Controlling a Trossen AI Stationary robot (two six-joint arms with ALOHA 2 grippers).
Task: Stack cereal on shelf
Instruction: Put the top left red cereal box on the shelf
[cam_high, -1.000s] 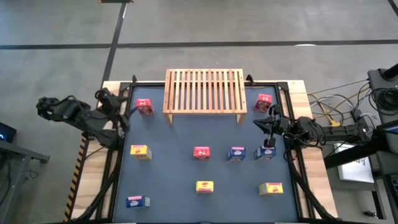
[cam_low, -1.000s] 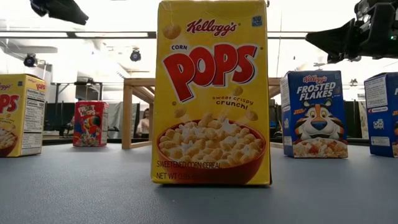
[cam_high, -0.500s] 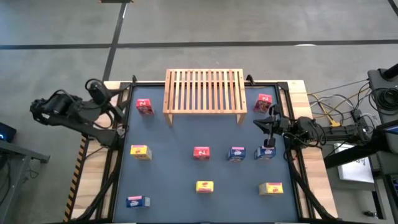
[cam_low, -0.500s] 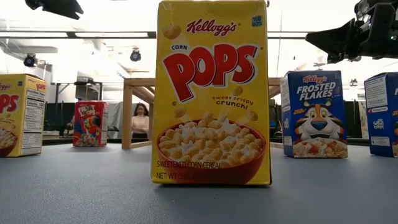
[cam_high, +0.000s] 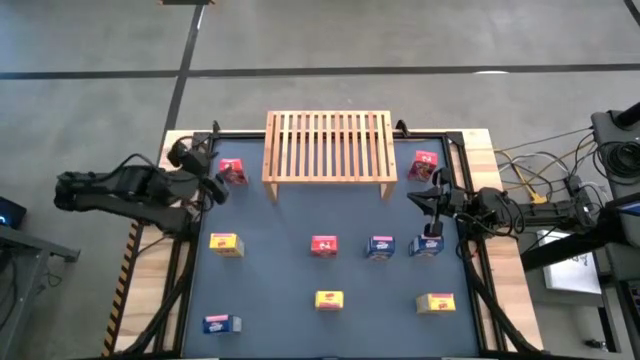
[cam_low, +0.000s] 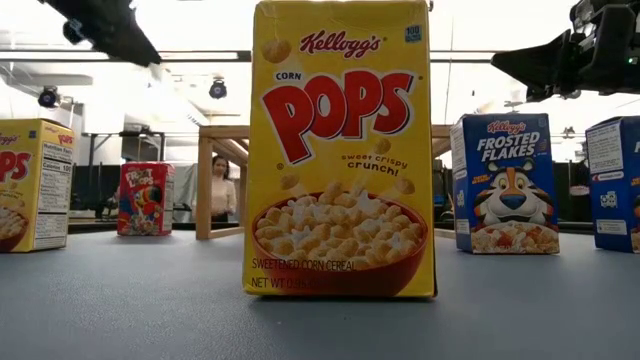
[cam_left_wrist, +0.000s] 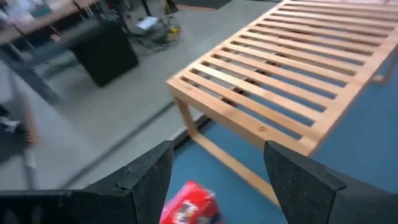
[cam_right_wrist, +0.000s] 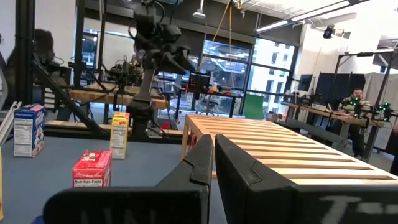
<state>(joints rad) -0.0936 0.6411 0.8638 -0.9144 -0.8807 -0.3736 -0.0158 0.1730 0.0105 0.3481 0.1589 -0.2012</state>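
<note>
Nine small cereal boxes stand on the blue table top. A red box (cam_high: 233, 172) stands at the far left, beside the wooden slatted rack (cam_high: 329, 145). My left gripper (cam_high: 217, 187) is open just left of this box. In the left wrist view the box (cam_left_wrist: 189, 204) shows low between the open fingers (cam_left_wrist: 217, 152), with the rack (cam_left_wrist: 292, 81) beyond. My right gripper (cam_high: 427, 200) hovers shut near the right edge, between a red box (cam_high: 424, 164) and a blue box (cam_high: 426, 246). Its shut fingers show in the right wrist view (cam_right_wrist: 213, 149).
More boxes stand on the table: red (cam_high: 323, 246), blue (cam_high: 380, 247), yellow (cam_high: 226, 243), yellow (cam_high: 329, 299), yellow (cam_high: 436, 303), blue (cam_high: 222, 323). The rack's top is bare. A person (cam_low: 218, 188) stands in the room behind the table.
My left gripper first drew back toward the table's left edge. It has then swung down toward the red box at the far left. The boxes have kept still.
</note>
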